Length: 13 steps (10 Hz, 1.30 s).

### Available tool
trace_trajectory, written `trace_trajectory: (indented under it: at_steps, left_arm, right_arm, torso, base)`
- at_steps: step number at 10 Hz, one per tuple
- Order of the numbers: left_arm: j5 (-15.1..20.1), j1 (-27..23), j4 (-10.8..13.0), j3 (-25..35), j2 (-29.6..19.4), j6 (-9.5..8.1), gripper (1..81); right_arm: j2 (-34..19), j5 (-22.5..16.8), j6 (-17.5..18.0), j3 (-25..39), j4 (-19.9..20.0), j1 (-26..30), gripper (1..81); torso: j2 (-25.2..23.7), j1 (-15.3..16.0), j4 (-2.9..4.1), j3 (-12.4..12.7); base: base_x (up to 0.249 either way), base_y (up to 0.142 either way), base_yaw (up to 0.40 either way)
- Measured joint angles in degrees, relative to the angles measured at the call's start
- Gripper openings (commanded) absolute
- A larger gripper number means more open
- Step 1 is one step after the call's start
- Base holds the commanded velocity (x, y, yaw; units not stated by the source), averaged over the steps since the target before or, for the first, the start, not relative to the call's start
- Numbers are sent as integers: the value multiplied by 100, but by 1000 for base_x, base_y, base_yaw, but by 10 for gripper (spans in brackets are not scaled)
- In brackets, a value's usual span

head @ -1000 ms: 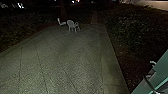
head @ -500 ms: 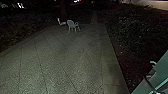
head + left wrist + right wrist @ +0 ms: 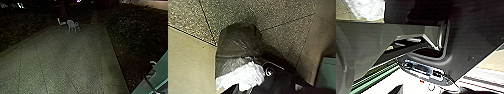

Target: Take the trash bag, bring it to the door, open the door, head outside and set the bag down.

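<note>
Head view, yard: speckled paving (image 3: 67,57) with dark joints runs out toward 12 o'clock.
Chairs: a pale chair (image 3: 72,25) stands just left of 12 o'clock, at the far part of the paving; another pale seat (image 3: 61,22) is near it, toward 11 o'clock.
Hedge: dark, leafy growth (image 3: 137,27) at 1 o'clock, beside the paving.
Door: green panel (image 3: 163,66) close by at 2 o'clock, with a pale hooked handle (image 3: 153,62).
Left wrist view, bag: grey-brown, thin and sheer (image 3: 239,41), with a full, rounded end; the film is glossy, creased and streaked with pale glints.
Bag colour: darker over the rounded end, then paler and crinkled next to a bright white, crumpled mass (image 3: 248,76).
Bag place: over the meeting of the speckled paving and a smooth pale floor (image 3: 190,57), close beside dark robot parts; whether it hangs or rests, I cannot tell.
Left hand: whether apart, together or clamped on the bag, I cannot tell.
Right wrist view, white mass: a bright, crumpled patch (image 3: 367,10) beside dark robot parts.
Right hand: apart or together, I cannot tell.
</note>
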Motion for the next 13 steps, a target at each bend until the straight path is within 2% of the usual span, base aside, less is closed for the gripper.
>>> trace_trajectory:
  at_steps: [2,3,6,7,10,11,13]
  left_arm:
    - [118,27,22,-13,67,2,811]
    - [173,96,95,-20,130,16,811]
    - [196,885,564,-160,419,46,811]
    - [193,1200,755,-311,616,50,811]
    - [69,1855,1408,-586,1271,116,811]
    - [-38,1985,1614,-630,1409,140,811]
    - [-232,2302,2003,-703,1566,151,811]
  right_arm:
    - [67,0,2,-95,4,-6,811]
    - [118,2,5,-200,4,-6,811]
    - [243,2,33,-482,9,-55,811]
    - [257,5,39,-484,6,-80,811]
    - [257,5,72,-484,6,-149,811]
    - [257,5,72,-484,6,-149,811]
    - [306,2,74,-490,6,-177,811]
  torso:
    - [0,2,0,54]
    - [2,2,0,175]
    - [2,2,-2,778]
    - [0,-2,-44,972]
    - [-4,-9,-356,1545]
    - [-9,-14,-405,1641]
    - [-13,-17,-422,1706]
  base:
    - [0,0,0]
    - [0,0,0]
    - [0,0,0]
    - [0,0,0]
    - [0,0,0]
    - [0,0,0]
    - [0,0,0]
